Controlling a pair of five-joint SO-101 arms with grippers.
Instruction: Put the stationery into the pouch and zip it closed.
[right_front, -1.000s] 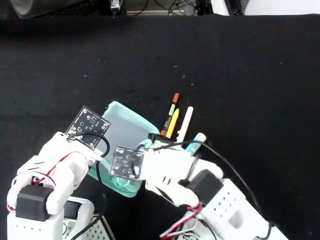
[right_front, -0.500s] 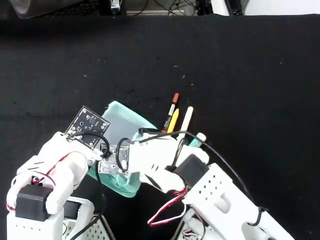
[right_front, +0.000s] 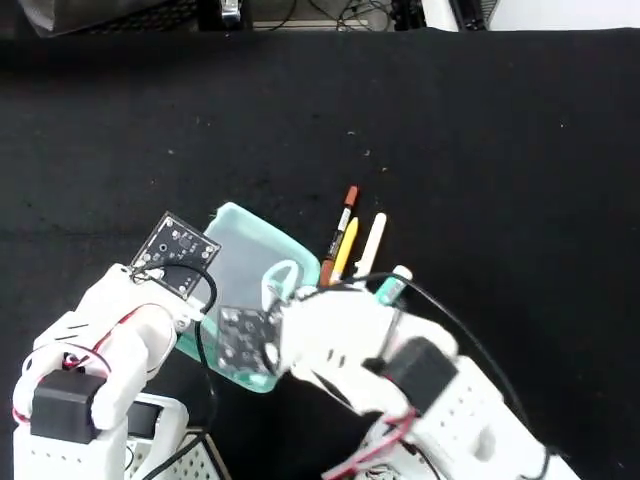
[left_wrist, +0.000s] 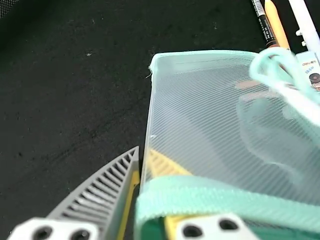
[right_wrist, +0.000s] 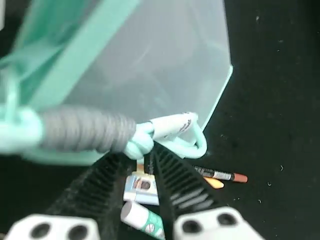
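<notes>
Fingers (left_wrist: 107, 187) of your left gripper (left_wrist: 143, 161) clamped the pouch (right_front: 245, 255) rim near the table's (right_front: 480, 150) arm-side edge. The right gripper (right_wrist: 147, 150) pinched the mint loop (right_wrist: 90, 131) over it. Three pens (right_front: 346, 243) lay outside, so zipping looked well off.

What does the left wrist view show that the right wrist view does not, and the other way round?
The left wrist view adds the left gripper, clamped on the edge of the pouch, and a white pen. The right wrist view adds the right gripper, closed on the mint loop, and the orange cap of the marker. Shared: the pouch, the mint loop, the marker and the yellow pen.
</notes>
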